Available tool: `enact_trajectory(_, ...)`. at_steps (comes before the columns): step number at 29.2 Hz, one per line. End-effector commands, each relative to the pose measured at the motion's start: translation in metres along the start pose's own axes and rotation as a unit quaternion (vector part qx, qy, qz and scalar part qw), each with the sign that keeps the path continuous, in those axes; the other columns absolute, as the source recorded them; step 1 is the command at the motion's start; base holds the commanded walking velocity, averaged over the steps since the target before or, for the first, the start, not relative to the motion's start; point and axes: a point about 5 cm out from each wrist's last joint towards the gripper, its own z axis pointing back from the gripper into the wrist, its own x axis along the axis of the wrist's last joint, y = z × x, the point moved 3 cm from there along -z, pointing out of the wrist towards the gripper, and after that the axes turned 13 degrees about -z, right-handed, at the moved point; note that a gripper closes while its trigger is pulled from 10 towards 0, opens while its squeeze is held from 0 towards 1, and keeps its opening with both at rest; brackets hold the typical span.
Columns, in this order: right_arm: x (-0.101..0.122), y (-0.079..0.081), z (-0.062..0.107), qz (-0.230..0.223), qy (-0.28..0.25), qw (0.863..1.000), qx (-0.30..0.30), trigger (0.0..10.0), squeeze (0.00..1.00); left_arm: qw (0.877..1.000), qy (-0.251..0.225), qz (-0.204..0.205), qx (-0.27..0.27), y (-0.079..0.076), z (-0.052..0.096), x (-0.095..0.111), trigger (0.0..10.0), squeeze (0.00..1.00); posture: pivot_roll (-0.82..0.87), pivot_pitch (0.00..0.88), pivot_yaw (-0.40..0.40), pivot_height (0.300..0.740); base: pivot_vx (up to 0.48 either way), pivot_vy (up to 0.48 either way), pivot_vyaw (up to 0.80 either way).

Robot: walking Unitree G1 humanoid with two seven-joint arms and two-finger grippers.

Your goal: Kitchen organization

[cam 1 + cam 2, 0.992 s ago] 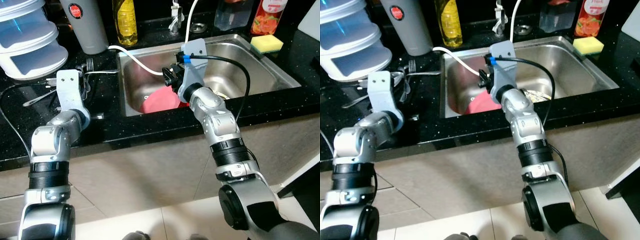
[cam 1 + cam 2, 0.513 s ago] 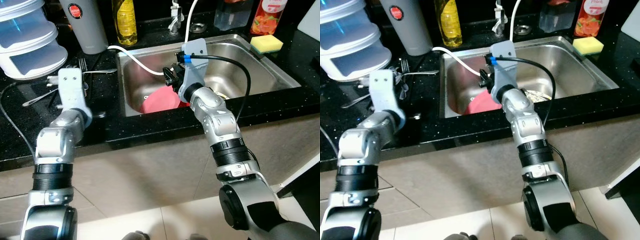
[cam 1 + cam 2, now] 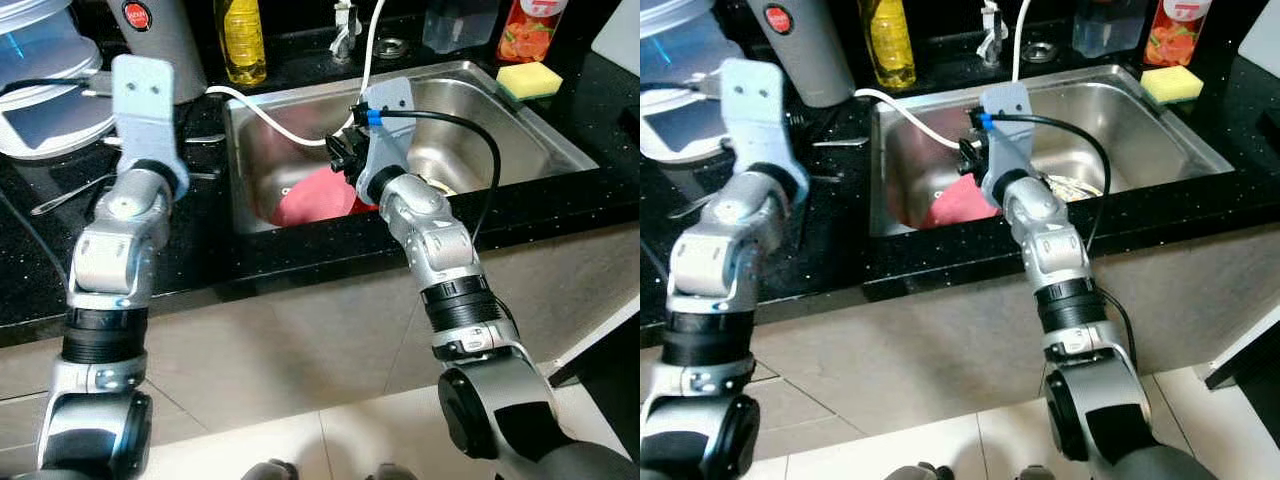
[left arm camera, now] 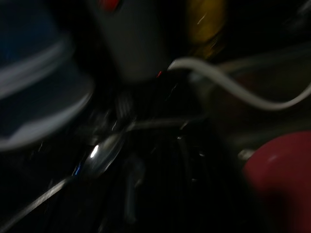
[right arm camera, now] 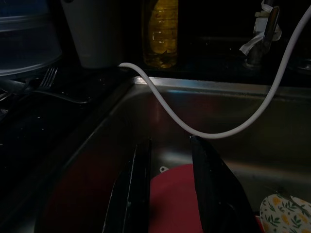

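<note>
Your red plate (image 3: 312, 195) lies tilted at the bottom of the sink (image 3: 520, 125), toward its left wall, likely waiting to be lifted out as part of tidying the kitchen. Just right of it in the sink you can see a flower-patterned dish (image 5: 284, 209), and a white hose (image 3: 275, 118) droops from the tap side across the sink's left rim. Your right gripper (image 5: 167, 194) hangs inside the sink directly over the red plate, its two black fingers (image 5: 136, 189) spread apart with the plate's edge showing between them, nothing clamped yet; the right arm reaches forward over the sink's front rim with the wrist about level. Left of the sink, on the black counter (image 3: 30, 260), lie a fork (image 5: 48, 80) and a spoon (image 4: 99, 153). Your left arm is raised over that cutlery, forearm upright; whether the left gripper is apart or together you cannot tell, since its wrist view is dark and blurred.
</note>
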Motion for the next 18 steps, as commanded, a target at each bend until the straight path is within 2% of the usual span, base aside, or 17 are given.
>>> enact_trajectory(1,0.001,0.005,-0.002,-0.002,-0.004,1.000,0.007,10.0,0.00,0.996,0.088,0.014,0.031,0.013,-0.005,-0.034,10.0,1.00,0.14,0.059,0.079,0.740,0.000,0.000,0.00)
enact_trajectory(2,0.001,0.005,-0.002,-0.003,-0.003,1.000,0.007,10.0,0.00,0.993,0.112,0.024,0.033,0.014,-0.006,-0.043,10.0,1.00,0.14,0.060,0.079,0.740,0.000,0.000,0.00)
enact_trajectory(7,0.001,0.005,-0.002,-0.004,-0.002,1.000,0.007,10.0,0.00,0.988,0.143,0.046,0.027,0.014,-0.010,-0.056,10.0,1.00,0.15,0.062,0.078,0.740,0.000,0.000,0.00)
enact_trajectory(9,0.001,0.005,-0.002,-0.004,-0.002,1.000,0.007,10.0,0.00,0.988,0.143,0.046,0.027,0.014,-0.010,-0.056,10.0,1.00,0.15,0.062,0.078,0.740,0.000,0.000,0.00)
enact_trajectory(12,0.001,0.006,-0.003,-0.004,-0.003,1.000,0.007,10.0,0.00,0.988,0.143,0.046,0.023,0.018,-0.025,-0.056,10.0,1.00,0.14,0.065,0.082,0.740,0.000,0.000,0.00)
enact_trajectory(14,0.001,0.006,-0.003,-0.004,-0.003,1.000,0.007,10.0,0.00,0.989,0.141,0.044,0.017,0.018,-0.028,-0.054,10.0,1.00,0.14,0.065,0.082,0.740,0.000,0.000,0.00)
enact_trajectory(15,0.001,0.006,-0.003,-0.005,-0.003,1.000,0.006,10.0,0.00,0.990,0.137,0.044,0.005,0.016,-0.031,-0.052,10.0,0.28,0.14,0.064,0.085,0.740,0.000,0.000,0.00)
enact_trajectory(16,0.001,0.006,-0.003,-0.005,-0.003,1.000,0.006,10.0,0.00,0.990,0.137,0.044,-0.003,0.014,-0.033,-0.051,10.0,0.28,0.14,0.064,0.086,0.740,0.000,0.000,0.00)
enact_trajectory(17,0.001,0.006,-0.003,-0.005,-0.004,1.000,0.006,10.0,0.00,0.989,0.139,0.046,-0.012,0.011,-0.035,-0.050,10.0,0.00,0.14,0.064,0.088,0.740,0.000,0.000,0.00)
enact_trajectory(18,0.001,0.006,-0.003,-0.005,-0.004,1.000,0.006,10.0,0.00,0.989,0.139,0.046,-0.012,0.011,-0.035,-0.050,10.0,0.00,0.14,0.064,0.088,0.740,0.000,0.000,0.00)
